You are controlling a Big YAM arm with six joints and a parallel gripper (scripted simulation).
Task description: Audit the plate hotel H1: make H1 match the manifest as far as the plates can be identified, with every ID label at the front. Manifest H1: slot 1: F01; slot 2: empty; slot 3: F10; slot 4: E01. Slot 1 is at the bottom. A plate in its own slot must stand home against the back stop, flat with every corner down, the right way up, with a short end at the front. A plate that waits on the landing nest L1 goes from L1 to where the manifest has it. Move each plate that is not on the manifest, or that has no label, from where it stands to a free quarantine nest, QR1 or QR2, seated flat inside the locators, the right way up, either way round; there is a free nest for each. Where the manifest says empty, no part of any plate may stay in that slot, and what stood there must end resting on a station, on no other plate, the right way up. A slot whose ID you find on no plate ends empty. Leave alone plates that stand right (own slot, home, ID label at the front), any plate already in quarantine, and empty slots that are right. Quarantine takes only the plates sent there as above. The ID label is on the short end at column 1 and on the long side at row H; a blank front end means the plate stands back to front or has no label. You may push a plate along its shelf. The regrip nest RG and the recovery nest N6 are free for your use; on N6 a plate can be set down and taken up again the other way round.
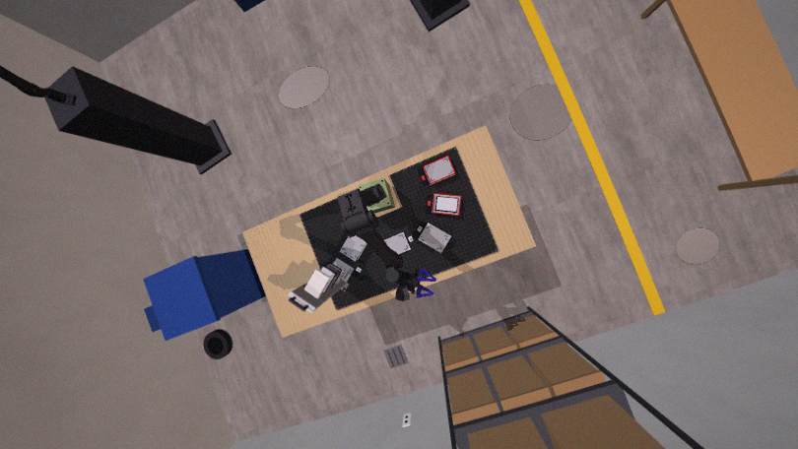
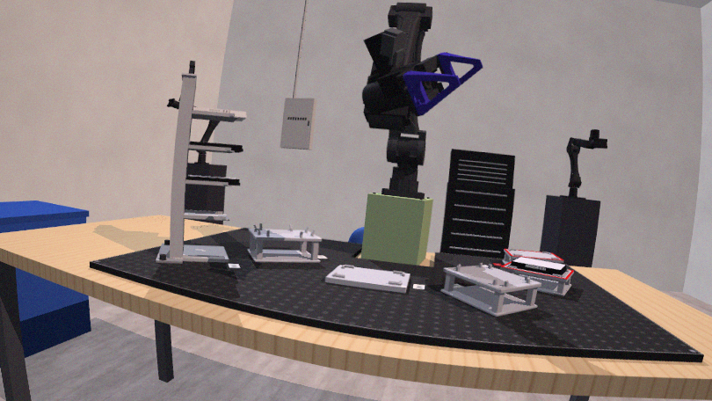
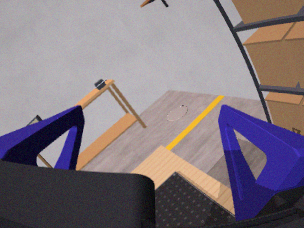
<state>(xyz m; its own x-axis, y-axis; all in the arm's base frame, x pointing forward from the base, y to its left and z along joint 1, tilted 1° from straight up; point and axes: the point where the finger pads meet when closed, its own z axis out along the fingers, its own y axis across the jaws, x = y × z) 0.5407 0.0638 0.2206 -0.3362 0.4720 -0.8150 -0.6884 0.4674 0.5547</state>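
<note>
Gripper (image 2: pixel 440 82) spread wide, nothing between the blue fingers, raised high above the black perforated mat (image 2: pixel 378 309) on the wooden table (image 2: pixel 348 356). Plate hotel H1 (image 2: pixel 181 164) well off to one side, its top about as high as the gripper, plates on its shelves. Red-edged quarantine nests (image 1: pixel 440 186) low on the other side. Grey floor with yellow line (image 1: pixel 591 156) beyond; shelving rack (image 1: pixel 443 379) past the fingertips.

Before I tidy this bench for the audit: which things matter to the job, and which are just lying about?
For the job:
- plate hotel
- red-edged quarantine nests
- grey nests
- flat nest
- claw, open and empty

Just about:
- blue bin
- shelf rack
- black cabinet
- wall box
</note>
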